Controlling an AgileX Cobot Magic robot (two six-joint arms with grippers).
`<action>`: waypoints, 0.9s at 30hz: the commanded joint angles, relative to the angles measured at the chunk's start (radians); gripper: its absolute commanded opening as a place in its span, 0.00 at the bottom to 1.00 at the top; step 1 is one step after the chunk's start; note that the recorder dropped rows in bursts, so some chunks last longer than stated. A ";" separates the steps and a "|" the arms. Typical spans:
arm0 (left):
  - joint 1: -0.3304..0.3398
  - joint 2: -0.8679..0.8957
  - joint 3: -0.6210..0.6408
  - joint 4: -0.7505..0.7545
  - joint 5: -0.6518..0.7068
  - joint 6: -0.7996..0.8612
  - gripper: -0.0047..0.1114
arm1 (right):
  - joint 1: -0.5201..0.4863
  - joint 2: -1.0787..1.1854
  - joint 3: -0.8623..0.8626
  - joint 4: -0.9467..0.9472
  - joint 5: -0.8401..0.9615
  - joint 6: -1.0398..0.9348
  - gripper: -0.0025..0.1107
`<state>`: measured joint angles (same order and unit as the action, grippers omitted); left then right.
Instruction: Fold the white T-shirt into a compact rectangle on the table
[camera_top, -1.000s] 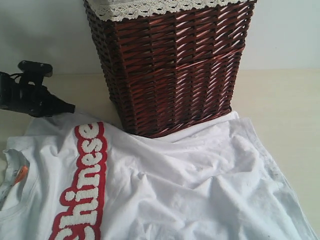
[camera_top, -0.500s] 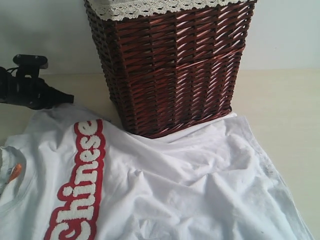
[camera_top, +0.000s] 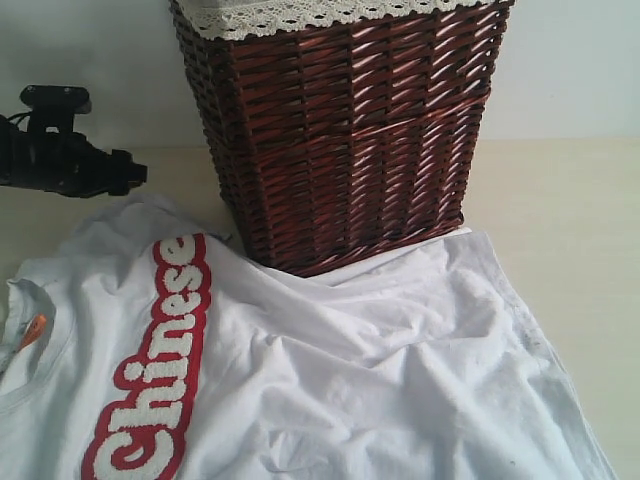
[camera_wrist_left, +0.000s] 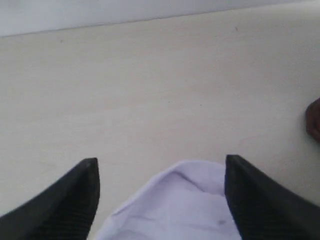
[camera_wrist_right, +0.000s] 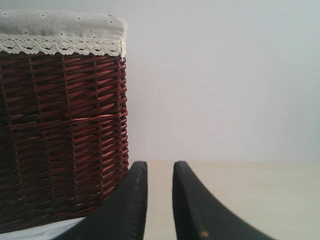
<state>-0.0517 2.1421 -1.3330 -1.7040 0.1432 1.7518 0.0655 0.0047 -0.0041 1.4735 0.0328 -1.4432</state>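
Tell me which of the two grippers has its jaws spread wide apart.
The left gripper: its jaws stand wide apart over a fold of the white T-shirt. The right gripper shows only a narrow gap, holding nothing.

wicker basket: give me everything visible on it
The basket is tall, woven from glossy dark red-brown wicker, and narrows slightly toward its base. A pale cloth liner with white lace trim folds over its rim. It stands upright at the back of the table, in front of a plain wall. The white T-shirt lies bunched against its base. Its inside cannot be seen.
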 joint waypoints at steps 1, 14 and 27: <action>0.017 -0.135 -0.006 -0.002 0.062 -0.003 0.61 | 0.002 -0.005 0.004 0.000 0.002 0.002 0.20; 0.022 -0.899 0.573 -0.040 0.024 -0.162 0.05 | 0.002 -0.005 0.004 0.000 0.002 0.002 0.20; 0.022 -1.829 1.260 0.261 0.048 -0.107 0.05 | 0.002 -0.005 0.004 0.000 0.002 0.002 0.20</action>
<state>-0.0335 0.3811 -0.1237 -1.4644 0.1813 1.6407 0.0655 0.0047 -0.0041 1.4735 0.0328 -1.4432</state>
